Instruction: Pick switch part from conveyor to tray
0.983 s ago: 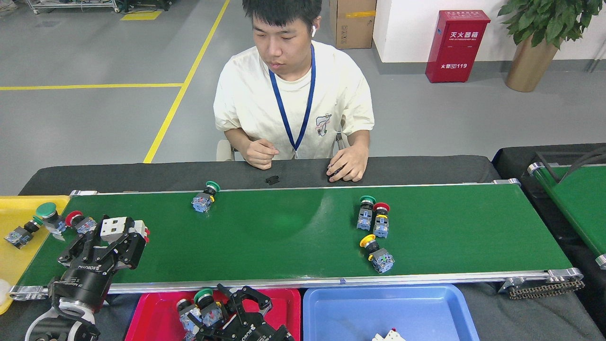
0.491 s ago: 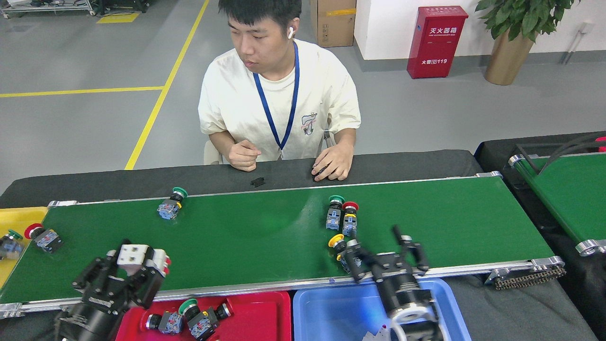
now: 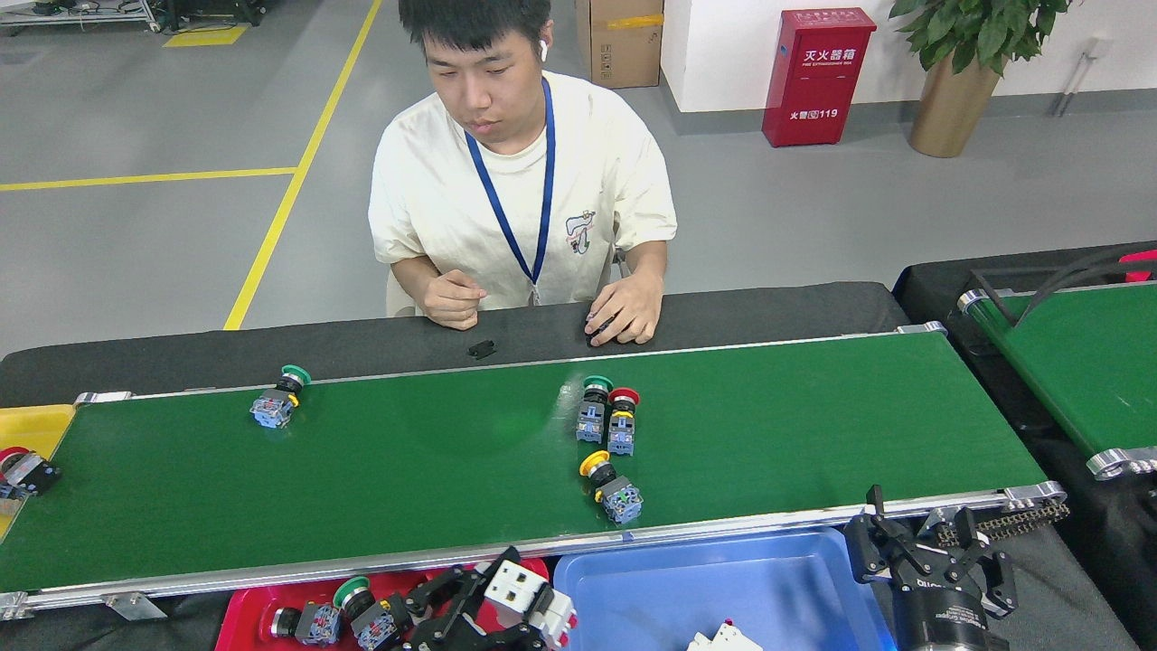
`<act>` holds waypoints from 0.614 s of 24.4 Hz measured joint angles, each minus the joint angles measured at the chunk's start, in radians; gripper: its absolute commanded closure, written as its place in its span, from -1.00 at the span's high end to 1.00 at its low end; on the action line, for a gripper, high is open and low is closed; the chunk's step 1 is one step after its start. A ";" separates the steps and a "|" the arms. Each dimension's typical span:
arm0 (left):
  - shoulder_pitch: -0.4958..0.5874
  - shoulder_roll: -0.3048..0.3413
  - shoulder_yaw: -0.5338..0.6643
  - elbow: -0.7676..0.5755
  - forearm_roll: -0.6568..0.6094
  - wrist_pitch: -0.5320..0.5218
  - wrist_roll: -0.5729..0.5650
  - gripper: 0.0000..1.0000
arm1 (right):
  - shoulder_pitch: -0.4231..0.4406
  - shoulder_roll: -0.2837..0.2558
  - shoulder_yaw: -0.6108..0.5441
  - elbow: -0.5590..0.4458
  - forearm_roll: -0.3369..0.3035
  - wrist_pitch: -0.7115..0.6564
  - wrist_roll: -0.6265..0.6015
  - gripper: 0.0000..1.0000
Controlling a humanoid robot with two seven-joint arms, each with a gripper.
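The conveyor (image 3: 768,425) is a glossy green belt with silver rails, crossing the middle of the frame. Near its centre lie three switch parts: a green-capped switch (image 3: 593,409) touching a red-capped switch (image 3: 622,420), and below them a yellow-capped switch (image 3: 611,488) lying tilted near the lower rail. Another green-capped one (image 3: 277,400) lies at the left, by the upper rail, and a red-capped one (image 3: 25,468) sits at the belt's left end beside a yellow tray (image 3: 41,423).

At the bottom centre the left hand (image 3: 506,606) is closed on a white block (image 3: 529,599) with red tips, over the red tray (image 3: 244,624), which holds three more switches (image 3: 348,617). At the lower right the right hand (image 3: 931,551) hangs with fingers spread and nothing in them, beside the blue tray (image 3: 795,588), which holds a white part (image 3: 723,638).

A person (image 3: 520,190) wearing a blue lanyard sits behind the table (image 3: 181,353), hands resting on it. A red cabinet (image 3: 818,77) at the upper right bears Chinese characters and "119". A plant (image 3: 972,54) stands beside it.
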 measured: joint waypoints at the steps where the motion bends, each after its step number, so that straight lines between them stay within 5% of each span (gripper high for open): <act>1: 0.000 -0.030 -0.023 0.001 -0.021 0.014 -0.003 0.04 | 0.000 0.000 0.000 -0.001 0.000 -0.002 0.005 0.96; 2: 0.000 -0.053 -0.040 0.001 -0.037 0.031 -0.009 0.23 | 0.000 0.000 0.003 -0.004 0.000 -0.005 0.007 0.96; 3: -0.001 -0.071 -0.063 0.001 -0.049 0.050 -0.016 0.63 | -0.001 -0.001 0.006 -0.009 0.000 -0.009 0.009 0.96; 5: -0.006 -0.084 -0.126 0.001 -0.073 0.114 -0.041 0.99 | -0.001 -0.004 0.024 -0.037 0.001 -0.039 0.026 0.96; 11: -0.014 -0.085 -0.176 0.002 -0.077 0.220 -0.056 1.00 | 0.003 -0.004 0.085 -0.119 0.006 -0.142 0.088 0.96; 15: -0.013 -0.085 -0.109 0.000 -0.069 0.233 -0.059 1.00 | 0.032 -0.004 0.089 -0.136 0.006 -0.177 0.096 0.96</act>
